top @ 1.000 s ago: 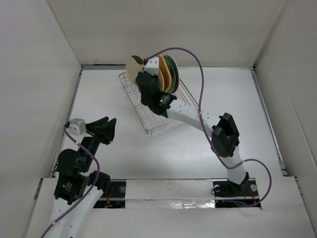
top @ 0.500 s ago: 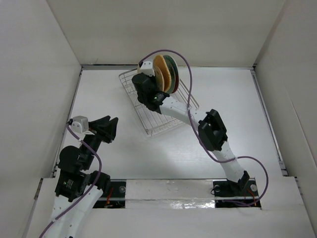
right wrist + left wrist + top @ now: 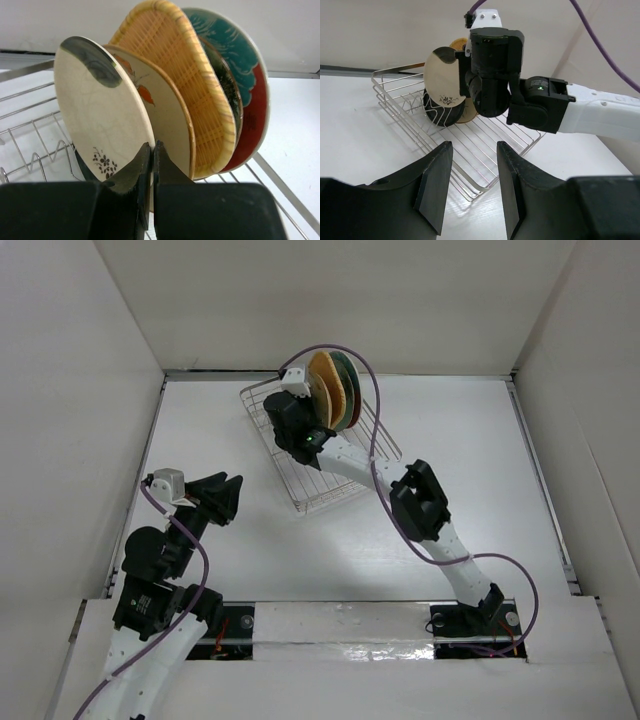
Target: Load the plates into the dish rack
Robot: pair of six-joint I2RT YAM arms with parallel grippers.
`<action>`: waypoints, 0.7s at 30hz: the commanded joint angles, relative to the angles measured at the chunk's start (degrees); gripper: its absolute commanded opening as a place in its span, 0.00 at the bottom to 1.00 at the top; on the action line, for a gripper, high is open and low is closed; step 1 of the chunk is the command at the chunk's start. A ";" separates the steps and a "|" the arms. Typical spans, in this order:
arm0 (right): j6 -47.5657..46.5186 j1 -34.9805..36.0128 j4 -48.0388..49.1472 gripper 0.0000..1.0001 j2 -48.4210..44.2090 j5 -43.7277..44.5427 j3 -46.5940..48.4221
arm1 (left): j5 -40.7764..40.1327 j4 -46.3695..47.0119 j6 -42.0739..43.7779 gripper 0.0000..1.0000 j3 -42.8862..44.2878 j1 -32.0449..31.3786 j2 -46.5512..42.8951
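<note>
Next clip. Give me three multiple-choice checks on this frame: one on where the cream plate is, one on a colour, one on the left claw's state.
1. Where is the cream plate?
A. Lying flat, away from the rack.
B. Upright at the dish rack, in the right claw.
C. Hidden from every view.
2. What colour is the woven square plate?
A. Blue.
B. White.
C. Bamboo yellow.
3. The left claw is:
A. Open and empty.
B. Shut on a plate.
C. Shut on a rack wire.
Answers: B, the right wrist view shows the fingers pinching its rim; C, its weave is straw-toned; A, its fingers stand apart with nothing between.
</note>
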 commanded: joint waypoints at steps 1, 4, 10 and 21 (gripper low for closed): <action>1.01 -0.07 2.18 0.00 0.68 1.78 2.09 | 0.64 3.45 0.74 0.38 0.00 -0.50 0.46; 3.04 0.45 0.61 0.00 1.21 1.95 0.87 | 0.73 3.37 0.83 0.38 0.00 -0.50 0.55; 4.27 2.12 1.38 0.00 2.18 1.60 -2.38 | 0.82 3.45 0.74 0.38 0.00 -0.50 0.72; 9.27 3.79 -0.02 0.18 1.57 -2.34 -6.08 | 1.52 3.63 0.74 0.46 -0.09 -0.50 0.99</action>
